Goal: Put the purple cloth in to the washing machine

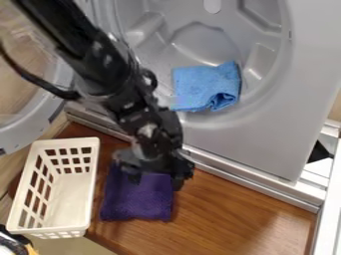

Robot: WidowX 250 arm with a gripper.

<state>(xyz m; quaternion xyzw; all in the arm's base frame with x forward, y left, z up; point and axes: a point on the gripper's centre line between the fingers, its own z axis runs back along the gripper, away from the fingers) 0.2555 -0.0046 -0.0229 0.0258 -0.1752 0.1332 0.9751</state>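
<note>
Grey metal washing machine point(266, 142), round door open. Brown wooden tabletop point(230, 214) before it. Black jointed arm point(100, 67) from upper left. White slotted plastic basket point(73, 196), left. Black 2-finger gripper point(156, 181) over folded purple cloth point(136, 201) on tabletop; jaws parted. Folded blue cloth point(205, 85) inside drum.

I have room over the tabletop point(233, 214), right of the purple cloth point(136, 199), and inside the drum point(200, 45); the sill point(233, 175) lies between, while the basket point(88, 199) and open door point(20, 133) crowd the view's left.
</note>
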